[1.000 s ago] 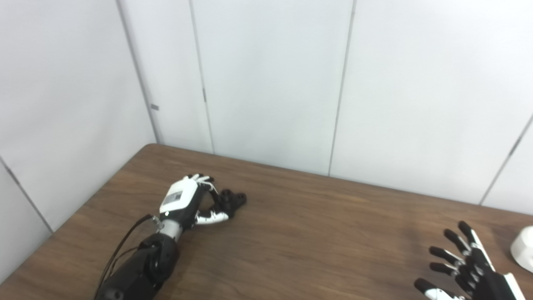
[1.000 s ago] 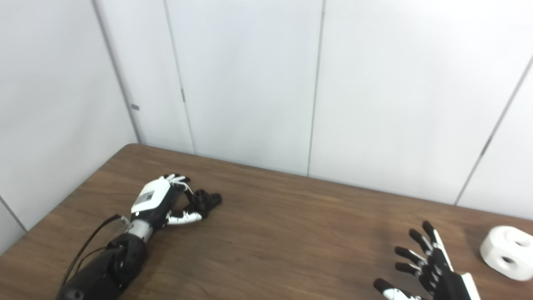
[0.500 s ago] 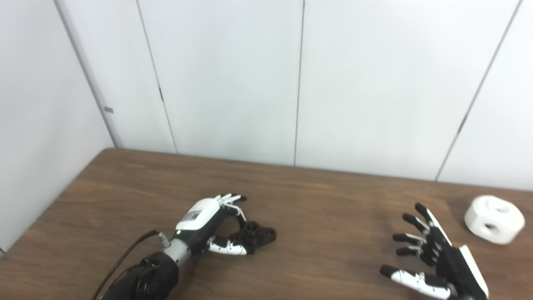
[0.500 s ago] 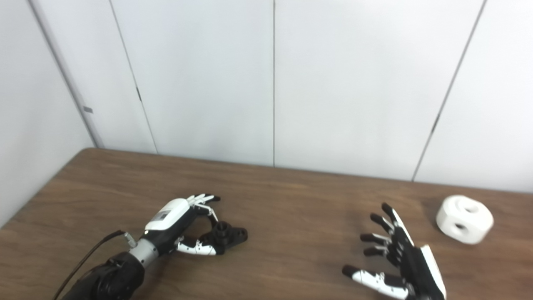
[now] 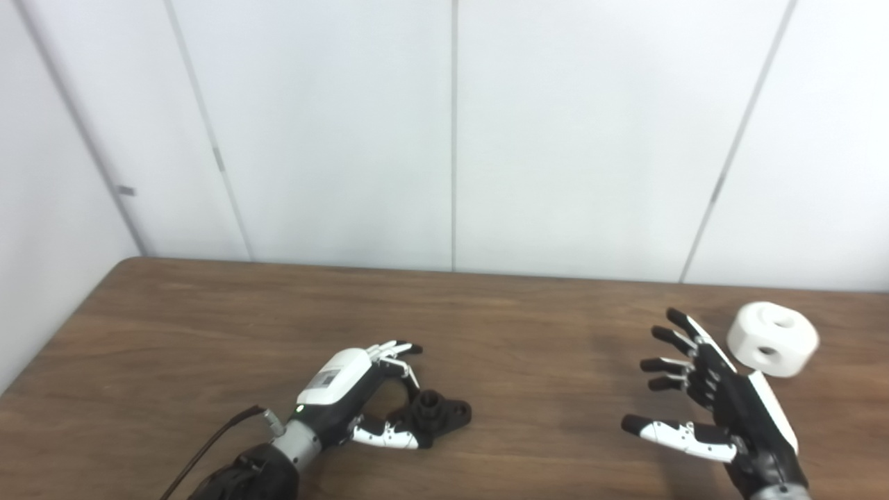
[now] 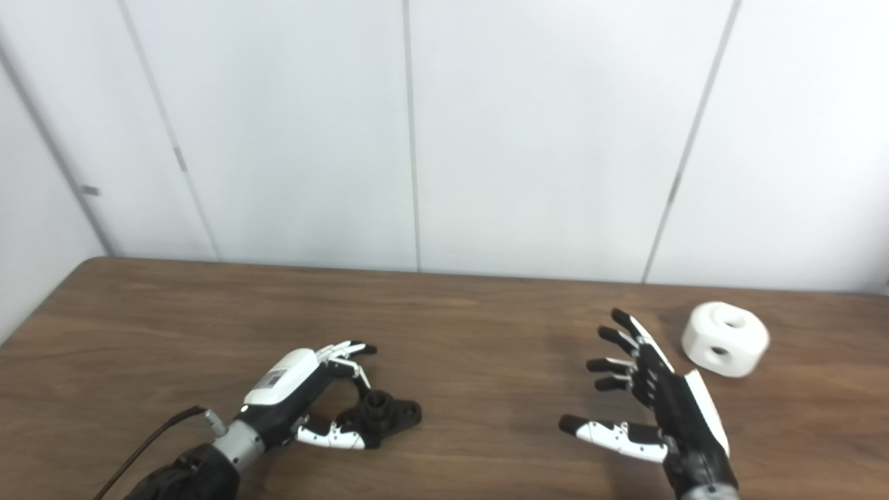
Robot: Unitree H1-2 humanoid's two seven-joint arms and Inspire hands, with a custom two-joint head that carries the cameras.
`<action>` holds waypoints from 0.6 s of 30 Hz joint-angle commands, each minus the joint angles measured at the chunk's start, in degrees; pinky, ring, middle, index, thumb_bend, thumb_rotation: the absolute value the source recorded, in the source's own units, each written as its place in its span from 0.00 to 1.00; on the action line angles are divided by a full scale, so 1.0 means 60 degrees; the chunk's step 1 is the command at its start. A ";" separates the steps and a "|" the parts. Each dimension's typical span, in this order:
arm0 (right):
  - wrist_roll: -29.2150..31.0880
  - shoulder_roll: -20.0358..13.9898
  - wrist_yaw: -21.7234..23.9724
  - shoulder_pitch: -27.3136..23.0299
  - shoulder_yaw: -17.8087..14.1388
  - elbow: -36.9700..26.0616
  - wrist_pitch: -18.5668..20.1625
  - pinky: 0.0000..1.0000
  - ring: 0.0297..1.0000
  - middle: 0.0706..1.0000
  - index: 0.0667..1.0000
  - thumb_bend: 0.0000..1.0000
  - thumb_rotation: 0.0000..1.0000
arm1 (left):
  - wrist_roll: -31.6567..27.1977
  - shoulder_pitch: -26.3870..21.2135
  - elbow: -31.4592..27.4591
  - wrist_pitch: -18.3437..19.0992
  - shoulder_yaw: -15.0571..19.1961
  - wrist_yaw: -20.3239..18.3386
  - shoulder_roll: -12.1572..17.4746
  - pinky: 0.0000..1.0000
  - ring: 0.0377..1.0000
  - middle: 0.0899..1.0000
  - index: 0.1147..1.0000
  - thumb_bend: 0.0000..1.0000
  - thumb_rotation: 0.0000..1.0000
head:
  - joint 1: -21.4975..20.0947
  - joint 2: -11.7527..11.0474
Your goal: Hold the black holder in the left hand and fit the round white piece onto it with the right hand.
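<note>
**Left hand at holder, right hand open beside white piece**

Black holder [image 5: 436, 417] lies flat on the brown desk [image 5: 208, 326], front-left. Left hand [image 5: 347, 392] curls round its near end, thumb under/alongside, fingers [image 5: 396, 349] arched above it; can't tell if the grip is firm. Right hand [image 5: 715, 406] is spread wide, palm facing left, holding nothing. Round white piece [image 5: 773, 338] sits on the desk just beyond and right of it, near the fingertips, not touching.

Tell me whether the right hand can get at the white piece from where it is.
Probably yes: the right hand is open beside the round white piece, with only bare table between them.
</note>
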 commanded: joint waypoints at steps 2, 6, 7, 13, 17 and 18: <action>-0.0010 -0.0254 0.0032 -0.0223 -0.0173 -0.0613 0.0016 0.61 0.70 0.86 0.91 0.70 0.07 | 0.0359 -0.0012 0.0258 -0.0365 -0.0517 -0.0531 -0.0165 0.95 0.94 0.89 0.42 0.52 0.05 | -0.0219 0.0019; -0.0106 -0.0557 0.0063 -0.0279 -0.0332 -0.0835 0.0138 0.61 0.70 0.85 0.90 0.71 0.08 | 0.0476 -0.0069 0.0504 -0.0622 -0.0718 -0.0528 -0.0168 0.96 0.94 0.88 0.42 0.52 0.05 | -0.0564 0.0016; -0.0152 -0.0685 0.0079 -0.0325 -0.0386 -0.0910 0.0227 0.60 0.70 0.85 0.90 0.71 0.08 | 0.0496 -0.0101 0.0619 -0.0735 -0.0763 -0.0485 -0.0176 0.95 0.93 0.88 0.42 0.52 0.05 | -0.0749 0.0004; -0.0802 -0.1705 0.0227 -0.0783 -0.0743 -0.1187 0.0733 0.54 0.68 0.82 0.88 0.73 0.10 | 0.0420 -0.0175 0.1118 -0.1161 -0.0806 -0.0437 -0.0179 0.90 0.93 0.87 0.42 0.52 0.05 | -0.1640 -0.0189; -0.1221 -0.2589 0.0391 -0.1167 -0.0989 -0.1121 0.0795 0.49 0.61 0.76 0.85 0.73 0.07 | 0.0427 -0.0124 0.1153 -0.1269 -0.0761 -0.0483 -0.0078 0.90 0.93 0.87 0.42 0.52 0.05 | -0.2578 -0.0516; -0.1342 -0.2792 0.0416 -0.1263 -0.1043 -0.1084 0.0803 0.47 0.61 0.76 0.83 0.74 0.07 | 0.0425 -0.0108 0.1137 -0.1278 -0.0752 -0.0502 -0.0052 0.90 0.93 0.87 0.42 0.52 0.05 | -0.2578 -0.0516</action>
